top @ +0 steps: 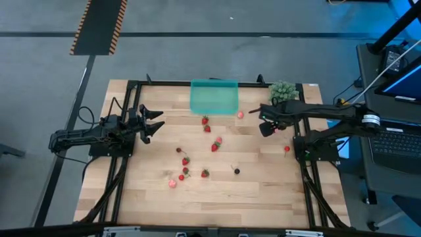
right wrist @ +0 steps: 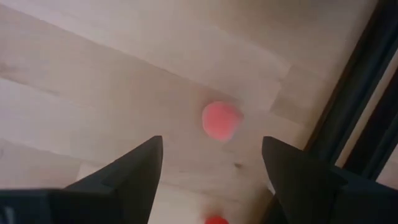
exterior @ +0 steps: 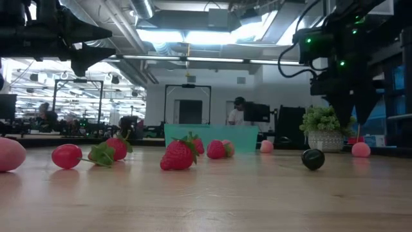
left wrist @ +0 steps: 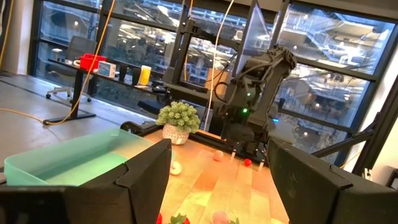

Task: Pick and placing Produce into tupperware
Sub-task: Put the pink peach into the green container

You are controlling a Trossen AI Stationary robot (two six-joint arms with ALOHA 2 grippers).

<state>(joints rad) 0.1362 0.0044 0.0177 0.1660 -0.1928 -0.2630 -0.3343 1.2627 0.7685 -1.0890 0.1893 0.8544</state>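
The teal tupperware (top: 214, 97) sits at the far middle of the table, with its floor on the wood; it also shows in the low view (exterior: 209, 134) and the left wrist view (left wrist: 68, 158). Red and pink produce pieces (top: 215, 146) lie scattered on the wood in front of it, and one dark piece (top: 237, 170) lies nearer. My left gripper (top: 153, 123) hovers open at the left, pointing toward the table's right (left wrist: 217, 186). My right gripper (top: 266, 123) hangs open above the table right of the container (exterior: 352, 96). A pink-red piece (right wrist: 221, 120) lies on the wood ahead of its fingers (right wrist: 211, 180).
A green leafy clump in a pot (top: 283, 91) stands at the far right corner. A black frame rail (top: 164, 83) runs round the table's edges. A pale pink piece (top: 240, 114) lies beside the container, and a red one lies near the right arm's base.
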